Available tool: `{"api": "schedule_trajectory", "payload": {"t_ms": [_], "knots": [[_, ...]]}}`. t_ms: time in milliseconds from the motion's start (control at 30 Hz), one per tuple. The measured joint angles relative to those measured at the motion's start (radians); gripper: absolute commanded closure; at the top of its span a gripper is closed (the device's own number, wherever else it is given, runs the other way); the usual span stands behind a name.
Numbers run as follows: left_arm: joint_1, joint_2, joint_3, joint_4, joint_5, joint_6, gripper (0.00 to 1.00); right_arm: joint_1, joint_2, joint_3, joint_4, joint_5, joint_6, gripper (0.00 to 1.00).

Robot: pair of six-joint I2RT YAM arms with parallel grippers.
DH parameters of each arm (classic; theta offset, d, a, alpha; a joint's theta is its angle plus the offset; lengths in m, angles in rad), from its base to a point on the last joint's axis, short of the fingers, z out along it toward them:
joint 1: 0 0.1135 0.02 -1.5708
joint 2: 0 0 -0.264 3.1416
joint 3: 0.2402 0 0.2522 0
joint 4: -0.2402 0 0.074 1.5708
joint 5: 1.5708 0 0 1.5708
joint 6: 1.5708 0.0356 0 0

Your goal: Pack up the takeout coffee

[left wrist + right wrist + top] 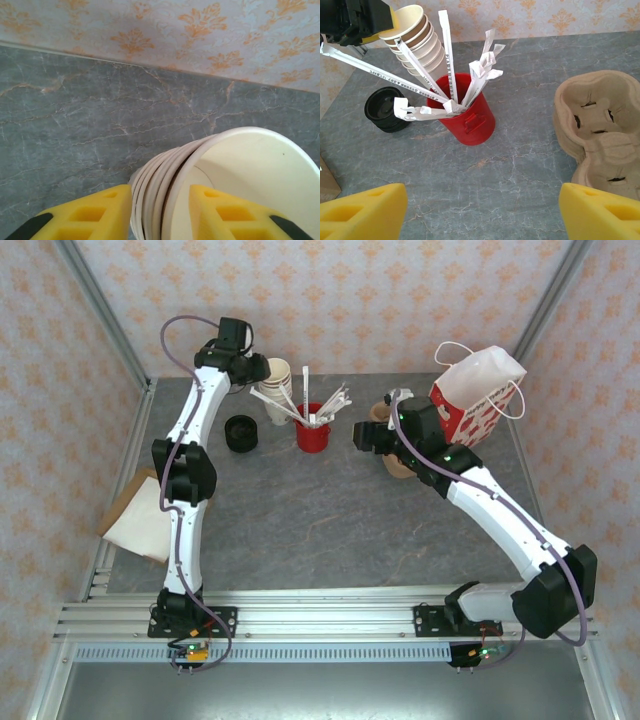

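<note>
The left pincer (160, 196) is straddling the rims of the stack of lidless cups (240, 175), partly open; grip unclear. Black lids (384, 107) are lying loose near it, so the takeout coffee seems not yet assembled. The right pincer (480, 215) is hovering wide open, empty. Next: peeling one cup free.

The near middle of the worktop (330, 525) lies bare. Across the far half stand black lids (241, 433), the cup stack (279, 380) with the left pincer (160, 192) astride it, a red pot (313, 437) fanning straws (447, 55) across the gaps, a carrier (600, 125), and a bag (478, 390) in the far right corner.
</note>
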Motion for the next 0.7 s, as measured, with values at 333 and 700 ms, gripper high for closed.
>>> {"api": "schedule_trajectory", "payload": {"t_ms": [333,700], "knots": [[0.000,0.000,0.017,-0.008,0.000,0.010,0.84,0.000,0.016,0.000,-0.001,-0.003,0.011,0.20],[0.000,0.001,0.048,-0.026,-0.007,0.027,0.92,0.001,0.018,-0.005,-0.004,-0.007,0.014,0.20]]}}
